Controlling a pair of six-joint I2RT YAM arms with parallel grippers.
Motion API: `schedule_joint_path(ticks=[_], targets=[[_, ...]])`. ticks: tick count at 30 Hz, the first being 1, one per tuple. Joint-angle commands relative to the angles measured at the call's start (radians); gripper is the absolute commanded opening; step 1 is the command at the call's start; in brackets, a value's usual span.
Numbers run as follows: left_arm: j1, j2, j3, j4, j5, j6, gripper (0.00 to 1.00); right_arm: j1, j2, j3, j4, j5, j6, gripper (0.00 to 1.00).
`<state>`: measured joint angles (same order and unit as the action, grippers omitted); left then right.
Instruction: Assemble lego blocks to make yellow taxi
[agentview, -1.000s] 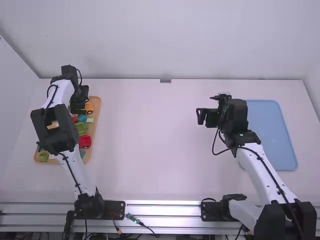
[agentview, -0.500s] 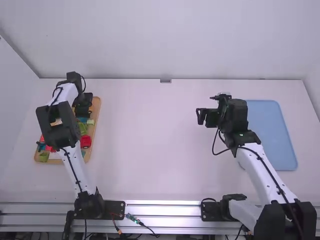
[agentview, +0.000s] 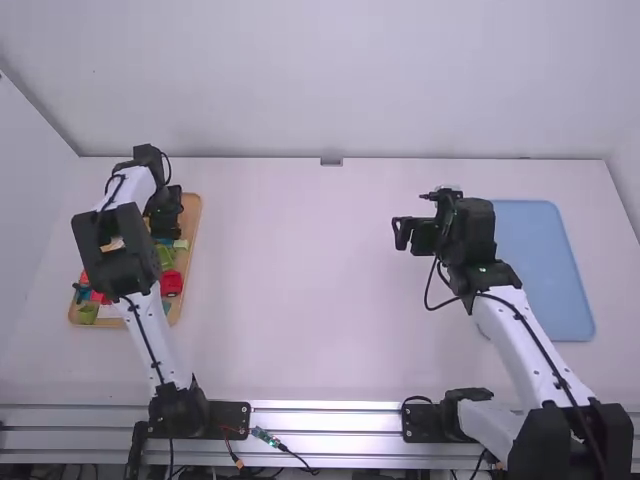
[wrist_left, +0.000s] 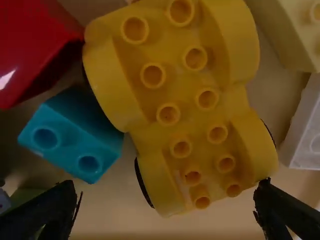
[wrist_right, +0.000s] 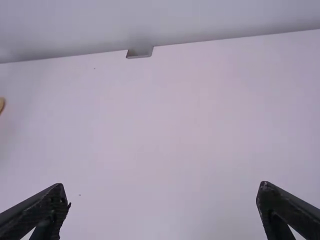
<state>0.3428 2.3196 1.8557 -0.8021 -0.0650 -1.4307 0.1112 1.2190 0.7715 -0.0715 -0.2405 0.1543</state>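
While left fingers (agentview: 166, 220) spread empty near the yellow chassis (wrist_left: 192, 117), right fingers (agentview: 402, 232) gape likewise.

bright, even light on the table (agentview: 320, 290) as I watch from here, white glare along the metal rail (agentview: 325, 419), my left wrist view dimmer, shadows between the lego blocks (wrist_left: 187, 80)

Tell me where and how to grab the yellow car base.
Probably take the yellow car base from above, across the wheel arches at its end nearest the open left pincer. It lies studs up, slanting, so twist slightly; the teal block crowds one flank.
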Motion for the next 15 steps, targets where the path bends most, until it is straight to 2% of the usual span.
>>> schedule_joint_path(ticks=[1,9,15], targets=[[0.025,0.002,-0.015,-0.005,-0.022,-0.05,0.94,0.002,0.004,0.035,-0.002,-0.003,0.002,1.0],[0.024,0.002,-0.015,-0.012,-0.047,-0.151,0.92,0.002,0.004,0.035,-0.005,-0.003,0.003,0.99],[0.024,0.001,-0.015,0.029,0.004,-0.099,0.85,0.002,0.004,0.035,-0.004,-0.003,0.002,1.0]])
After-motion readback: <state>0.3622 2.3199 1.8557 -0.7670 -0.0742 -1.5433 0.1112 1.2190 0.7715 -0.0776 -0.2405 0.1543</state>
